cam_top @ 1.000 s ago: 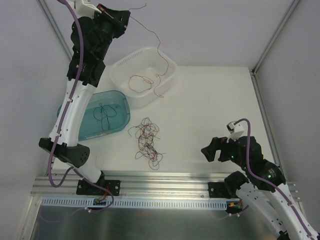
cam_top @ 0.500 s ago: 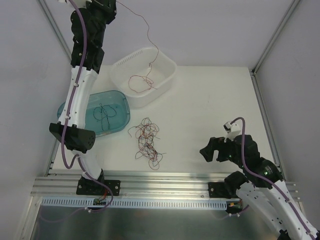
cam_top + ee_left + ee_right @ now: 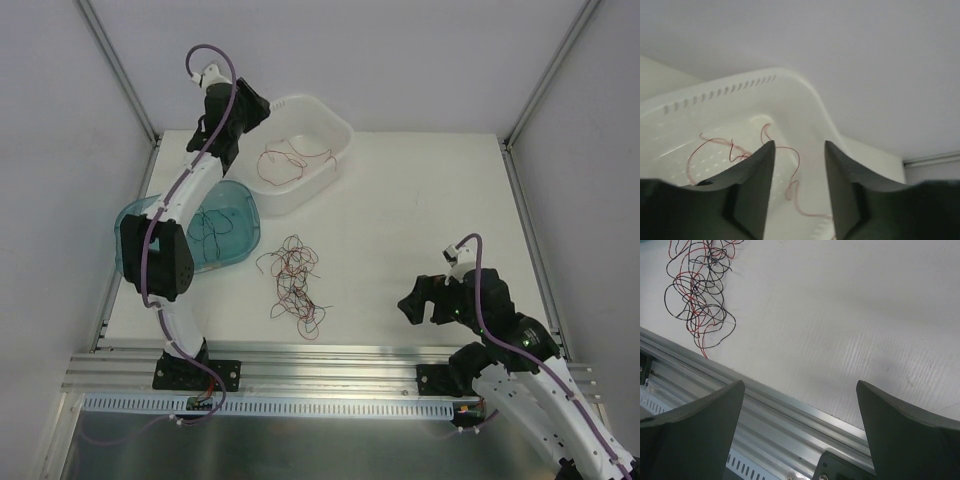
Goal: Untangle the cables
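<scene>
Left pincer [image 3: 799,147] stands apart, empty, above the white tub [image 3: 337,127] of red cables [image 3: 283,162]. Right pincer [image 3: 800,385] is spread wide, with the tangled clump [image 3: 296,287] on the counter [image 3: 420,210] at its nine o'clock.

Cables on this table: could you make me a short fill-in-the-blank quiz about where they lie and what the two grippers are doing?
1. In the basket, the strands are all ____.
2. In the tray, the wires are all ____.
3. The mixed clump lies on the bare ____.
4. The left gripper and the right gripper are both ____, holding nothing.

Missing words: red; black; table; open.
</scene>
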Robot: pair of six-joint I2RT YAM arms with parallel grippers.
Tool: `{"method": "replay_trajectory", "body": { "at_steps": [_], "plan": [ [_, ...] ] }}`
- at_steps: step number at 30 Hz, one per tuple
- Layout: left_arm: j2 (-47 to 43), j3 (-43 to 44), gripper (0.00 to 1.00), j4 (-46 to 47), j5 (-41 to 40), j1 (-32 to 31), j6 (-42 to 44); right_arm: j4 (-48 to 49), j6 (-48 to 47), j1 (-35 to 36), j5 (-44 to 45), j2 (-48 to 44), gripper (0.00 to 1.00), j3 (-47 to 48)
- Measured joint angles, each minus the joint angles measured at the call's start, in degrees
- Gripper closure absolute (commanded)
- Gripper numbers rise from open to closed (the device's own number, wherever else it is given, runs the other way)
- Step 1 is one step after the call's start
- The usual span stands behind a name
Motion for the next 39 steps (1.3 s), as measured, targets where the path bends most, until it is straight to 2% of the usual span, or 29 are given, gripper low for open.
{"method": "replay_trajectory", "body": {
  "at_steps": [1, 2, 4, 6, 12, 15, 19, 22, 24, 34, 39],
  "plan": [
    [0.09, -1.6, 0.38, -0.02, 0.28, 0.0, 0.09, 0.02, 0.0, 0.0, -0.04, 0.09, 0.01, 0.0],
    [0.09, -3.45, 0.26, -0.42, 0.74, 0.0, 0.55, 0.09, 0.0, 0.0, -0.04, 0.2, 0.0, 0.0],
    [0.07, -6.21, 0.18, -0.7, 1.95, -0.02, 1.22, 0.22, 0.0, 0.0, -0.09, 0.35, 0.0, 0.0],
    [-0.11, -8.37, 0.15, -0.68, 2.78, -0.22, 2.12, 0.31, 0.02, 0.0, -0.11, 0.46, 0.01, 0.0],
    [-4.02, -14.75, 0.15, -1.27, 4.02, -3.61, 5.29, 0.52, 0.02, 0.0, -0.13, 0.72, 0.0, -0.07],
    [-5.31, -15.69, 0.18, -1.11, 3.23, -8.35, 9.46, 0.83, 0.02, 0.0, -0.2, 0.76, 0.0, -0.2],
    [-4.63, -15.08, 0.2, -1.07, -1.22, -17.79, 17.68, 1.36, 0.04, 0.0, -0.55, 0.76, 0.01, -0.2],
    [-1.66, -12.09, 0.28, -1.05, -5.81, -24.35, 22.1, 1.95, 0.37, 0.0, -0.57, 0.79, 0.0, -0.2],
    [0.79, -9.79, 0.36, -0.9, -9.44, -26.6, 23.91, 2.51, 0.66, 0.0, -0.59, 0.9, 0.0, -0.2],
    [17.66, 5.07, 0.67, -1.16, -33.03, -30.84, 30.08, 3.41, 1.11, 0.0, -1.4, 2.14, 0.0, -0.2],
    [21.59, 8.39, 0.67, -1.14, -38.47, -32.09, 30.45, 3.41, 1.14, 0.0, -1.44, 2.14, 0.0, -0.2]
  ]
}}
